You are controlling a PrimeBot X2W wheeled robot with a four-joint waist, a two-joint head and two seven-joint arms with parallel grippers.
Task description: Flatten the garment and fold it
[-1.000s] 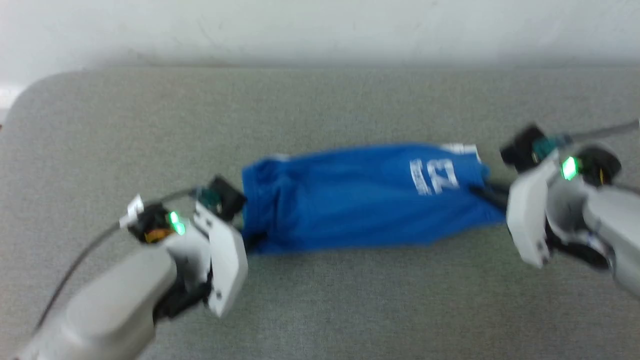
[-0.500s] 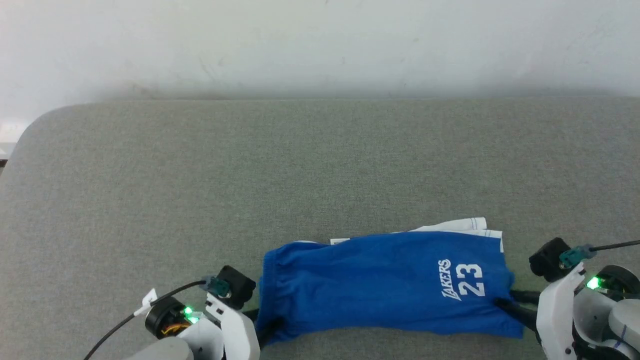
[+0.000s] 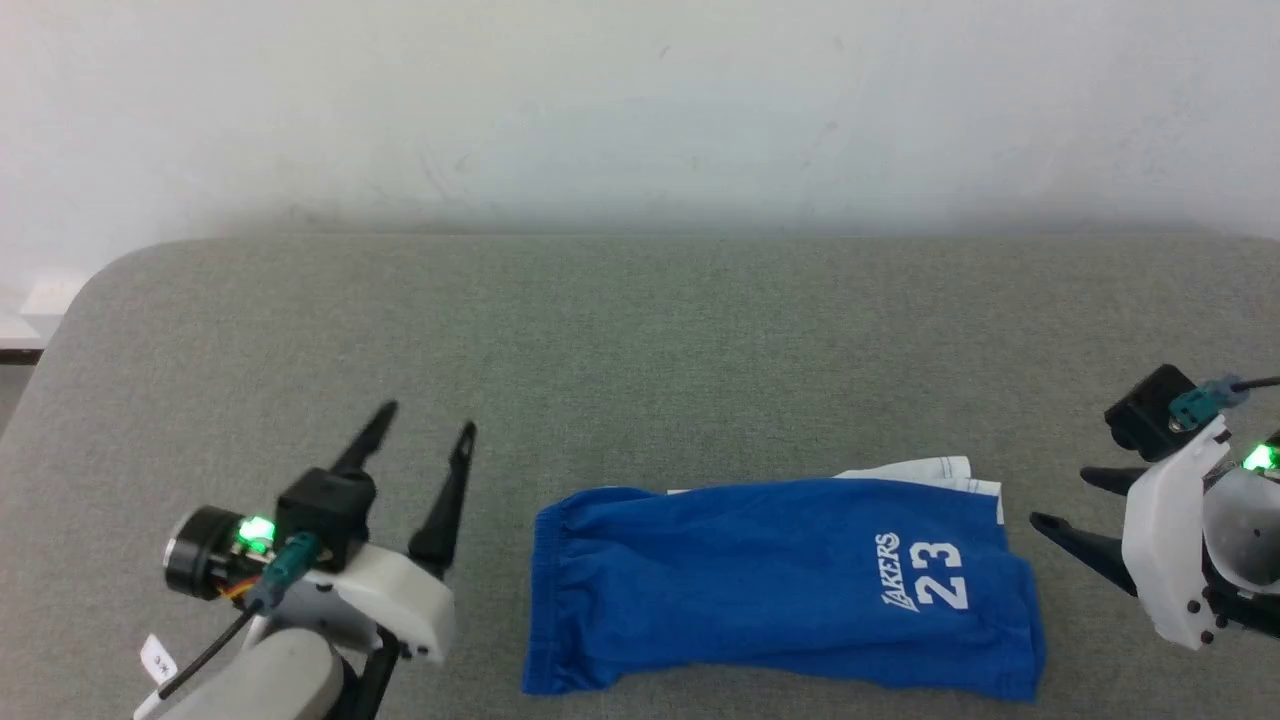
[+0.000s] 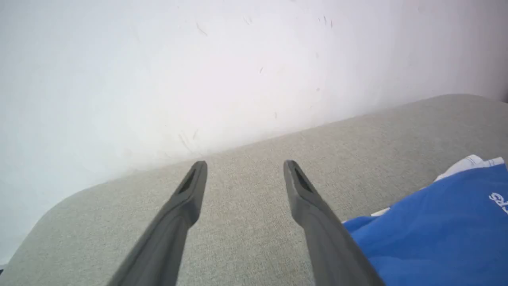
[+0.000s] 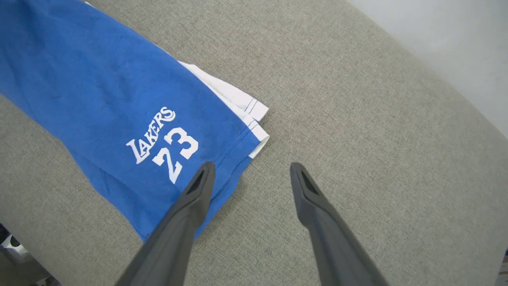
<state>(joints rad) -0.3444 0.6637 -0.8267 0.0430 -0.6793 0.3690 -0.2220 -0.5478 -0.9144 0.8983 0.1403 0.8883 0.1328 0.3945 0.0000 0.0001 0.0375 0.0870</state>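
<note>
The garment (image 3: 760,590), bright blue shorts with white "Lakers 23" print, lies folded lengthwise near the front of the grey padded surface (image 3: 640,350). Its gathered waistband is at the left and its white-striped hem at the right. My left gripper (image 3: 425,428) stands open to the left of the waistband, clear of it, fingers pointing toward the wall. My right gripper (image 3: 1060,497) is open just right of the hem, not touching it. In the left wrist view my gripper (image 4: 245,165) holds nothing, with the garment (image 4: 436,234) at its right. In the right wrist view my gripper (image 5: 252,165) hovers over the garment's (image 5: 119,99) hem corner.
A white wall (image 3: 640,100) runs along the back of the padded surface. The surface has a rounded corner (image 3: 90,290) at the far left. The garment's near edge lies close to the surface's front edge (image 5: 24,222).
Both grippers have opened and let go of the garment's ends. The left one drew back to the left and turned toward the wall; the right one backed off to the right. The camera also shifted.
</note>
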